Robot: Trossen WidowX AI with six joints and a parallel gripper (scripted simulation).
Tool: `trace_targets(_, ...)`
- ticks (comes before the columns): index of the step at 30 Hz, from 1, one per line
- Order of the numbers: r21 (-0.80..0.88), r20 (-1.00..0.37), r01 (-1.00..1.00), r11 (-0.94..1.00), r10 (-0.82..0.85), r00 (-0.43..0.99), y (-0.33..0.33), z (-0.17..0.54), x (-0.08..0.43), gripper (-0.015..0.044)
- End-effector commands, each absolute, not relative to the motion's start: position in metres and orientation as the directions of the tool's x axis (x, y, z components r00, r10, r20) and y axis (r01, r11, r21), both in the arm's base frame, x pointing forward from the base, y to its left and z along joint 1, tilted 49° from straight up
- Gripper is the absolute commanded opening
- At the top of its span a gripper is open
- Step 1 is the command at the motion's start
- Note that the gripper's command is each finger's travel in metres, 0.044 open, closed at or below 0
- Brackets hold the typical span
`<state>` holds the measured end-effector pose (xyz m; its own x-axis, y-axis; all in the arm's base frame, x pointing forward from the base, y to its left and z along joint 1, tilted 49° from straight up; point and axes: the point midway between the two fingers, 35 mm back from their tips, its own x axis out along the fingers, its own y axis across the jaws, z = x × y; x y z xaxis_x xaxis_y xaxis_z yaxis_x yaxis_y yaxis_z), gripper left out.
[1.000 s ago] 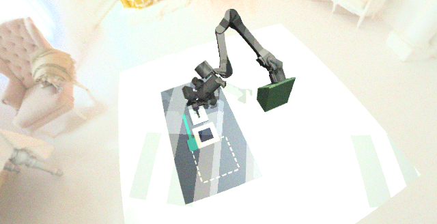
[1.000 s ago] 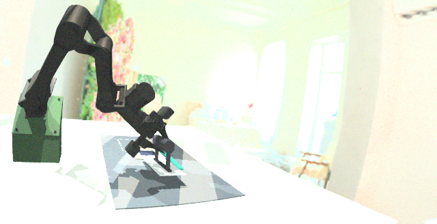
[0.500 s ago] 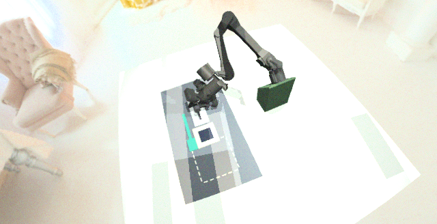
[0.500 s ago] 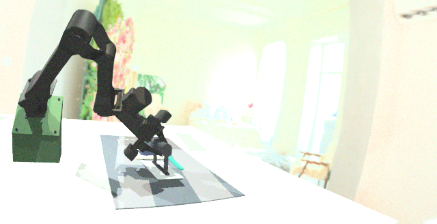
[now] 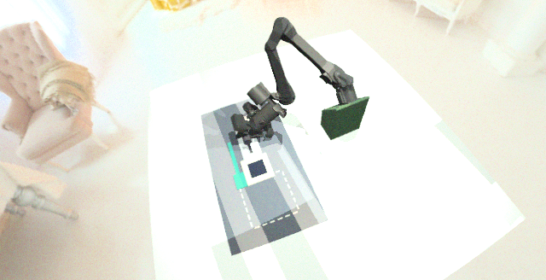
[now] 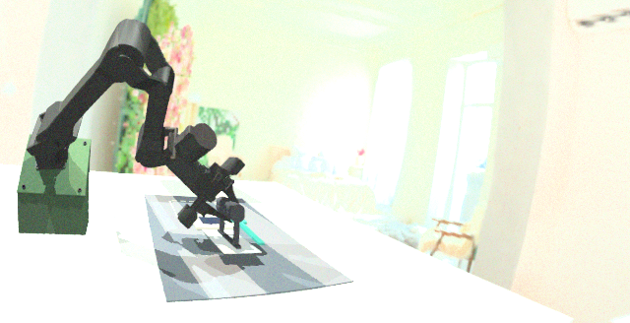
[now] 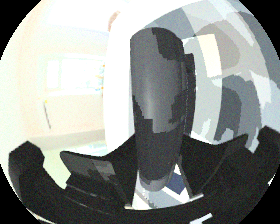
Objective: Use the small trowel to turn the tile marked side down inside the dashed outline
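Observation:
The tile (image 5: 257, 168) (image 6: 210, 220) (image 7: 176, 183) lies flat, a white square with its dark blue mark up. It lies just on the arm's side of the dashed outline (image 5: 256, 228), along that end. My gripper (image 5: 251, 137) (image 6: 221, 209) is shut on the dark, thick handle of the small trowel (image 6: 236, 210) (image 7: 158, 90), low over the mat. The trowel's thin neck bends down to a white blade, which lies low between the arm and the tile, close to the tile's arm-side edge. Whether the blade touches or goes under the tile is hidden.
A teal flat tool (image 5: 233, 159) (image 6: 255, 235) lies on the grey patterned mat (image 5: 226, 224) (image 6: 295, 274), its wide end right beside the tile's corner. The arm's green base (image 5: 346, 119) (image 6: 54, 210) stands on the white table. Arm shadows fall across the mat.

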<state>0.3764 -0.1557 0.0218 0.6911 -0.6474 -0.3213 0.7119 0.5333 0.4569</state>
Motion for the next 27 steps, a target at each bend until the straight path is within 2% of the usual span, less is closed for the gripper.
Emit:
trace_targets(1,0.455,-0.34,0.706,0.543,-0.626,0.702,-0.145,0.01,0.379,0.0)
trace_targets(27,0.456,-0.34,0.705,0.543,-0.626,0.702,-0.134,-0.003,0.379,0.0)
